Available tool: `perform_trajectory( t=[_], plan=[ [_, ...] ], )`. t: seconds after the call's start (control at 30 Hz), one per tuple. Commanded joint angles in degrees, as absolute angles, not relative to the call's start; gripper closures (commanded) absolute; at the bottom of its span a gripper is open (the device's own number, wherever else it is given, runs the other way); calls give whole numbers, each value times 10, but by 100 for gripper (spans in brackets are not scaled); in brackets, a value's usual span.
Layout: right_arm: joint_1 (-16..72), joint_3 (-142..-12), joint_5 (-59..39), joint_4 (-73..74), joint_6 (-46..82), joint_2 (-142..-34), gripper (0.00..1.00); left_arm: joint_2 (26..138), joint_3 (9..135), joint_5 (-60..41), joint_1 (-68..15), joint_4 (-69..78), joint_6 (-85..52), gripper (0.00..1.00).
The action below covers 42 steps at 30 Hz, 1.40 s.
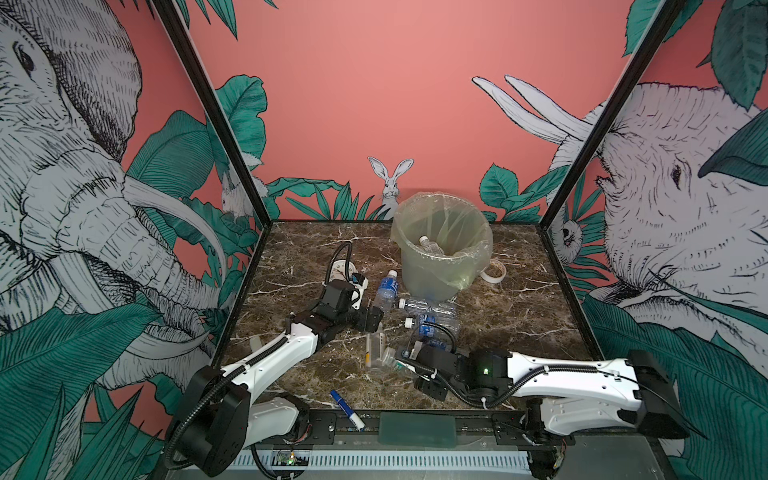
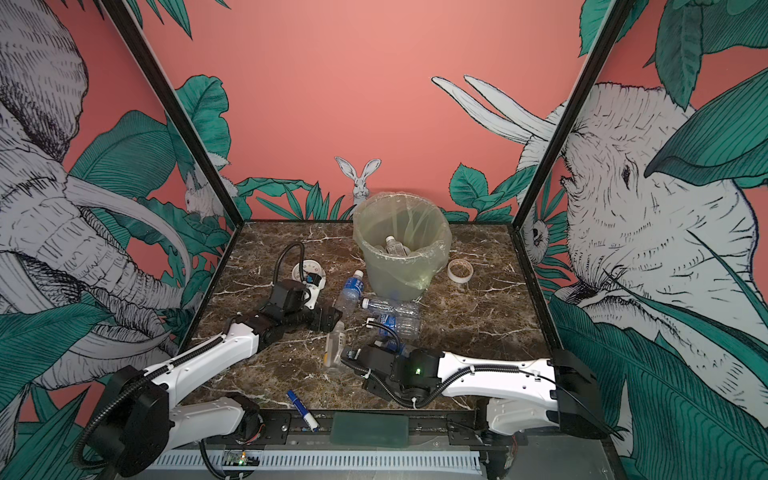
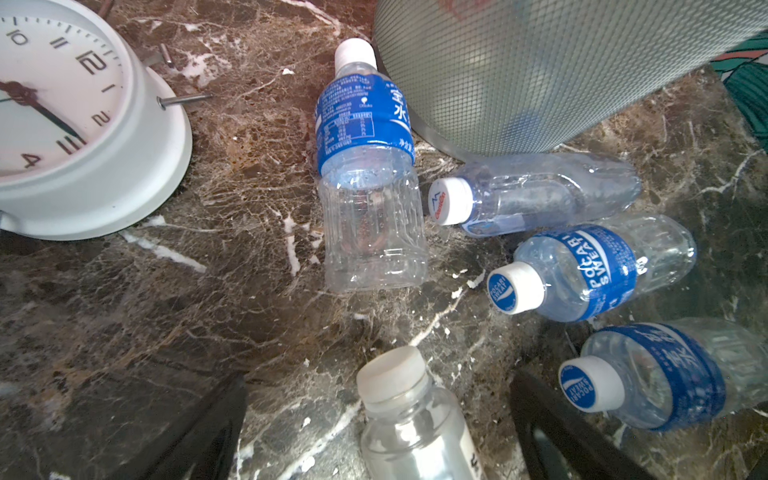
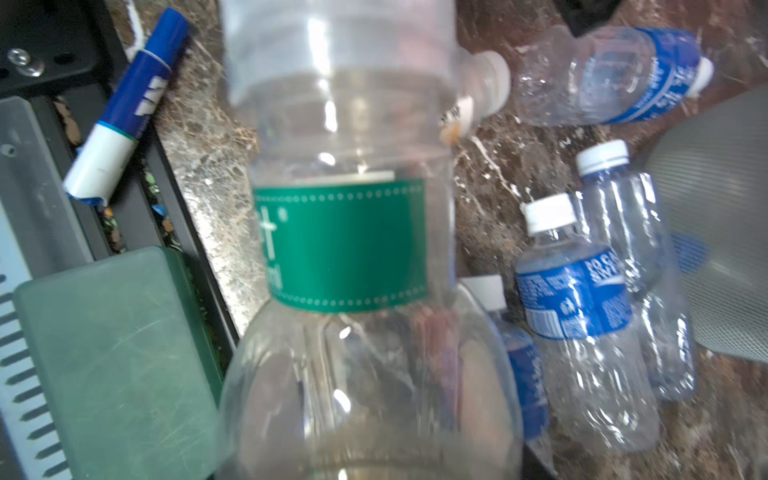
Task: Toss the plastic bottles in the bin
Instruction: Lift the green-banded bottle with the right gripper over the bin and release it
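Bottles (image 1: 430, 316) lie in a small heap on the table (image 1: 519, 332), just in front of the bin (image 1: 428, 282). The bin stands upright with a see-through bag (image 1: 399, 224) folded over its rim. A white-cap bottle (image 1: 430, 246) lies down inside it.

A blue-label bottle (image 1: 386, 286) lies right beside the bin, on its left. A plain bottle (image 1: 428, 306) lies at the foot of the bin with its cap to the left. Two more bottles with blue labels lie in front of that one, a bit farther from the bin.

Farther out in front of the bin, and a little left, lies a yellow-label bottle (image 1: 376, 347). The left gripper (image 1: 375, 319) hangs over its cap end. Its jaws stand wide apart. In the left wrist view the cap sits between the two fingers (image 3: 199, 436), and they do not touch it.

The right gripper (image 1: 405, 359) is in front of the bin too, past the heap. A green-label bottle (image 4: 345, 249) fills the right wrist view and sits right at the mouth of this gripper. The pictures do not show if the jaws squeeze it or not.

A white clock (image 1: 343, 268) sits left of the bin. A roll of tape (image 1: 493, 271) lies just right of the bin. A blue pen (image 1: 347, 409) lies far in front of the bin, at the table's edge.
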<state>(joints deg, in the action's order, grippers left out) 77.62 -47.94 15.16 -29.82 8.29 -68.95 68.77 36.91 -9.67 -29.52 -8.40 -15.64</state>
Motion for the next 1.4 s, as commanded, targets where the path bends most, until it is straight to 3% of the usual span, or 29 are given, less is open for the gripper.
perform_trajectory(
  t=[0.0, 0.47, 0.7, 0.93, 1.03, 1.13, 1.2, 1.27, 1.37],
  plan=[
    [779, -447, 223, -248, 120, -627, 43, 686, 363, -107, -292, -79, -162, 0],
    [779, -368, 427, -233, 183, -326, 47, 687, 369, -111, -293, -92, -162, 1],
    [779, -443, 482, -240, 131, -290, 47, 681, 370, -101, -293, -98, -156, 0],
    [749, -594, 516, -188, 14, -401, 47, 674, 369, -91, -293, -106, -146, 1],
    [657, -688, 455, -161, -12, -489, 47, 671, 367, -91, -293, -105, -146, 0],
    [518, -832, 321, -178, 30, -623, 46, 675, 365, -92, -293, -98, -150, 0],
    [439, -929, 255, -217, 62, -726, 37, 678, 366, -96, -293, -99, -152, 1],
    [379, -1037, 215, -278, 95, -820, 6, 673, 372, -96, -293, -113, -150, 0],
    [352, -1116, 213, -327, 123, -867, 1, 652, 373, -82, -293, -136, -143, 0]
  ],
)
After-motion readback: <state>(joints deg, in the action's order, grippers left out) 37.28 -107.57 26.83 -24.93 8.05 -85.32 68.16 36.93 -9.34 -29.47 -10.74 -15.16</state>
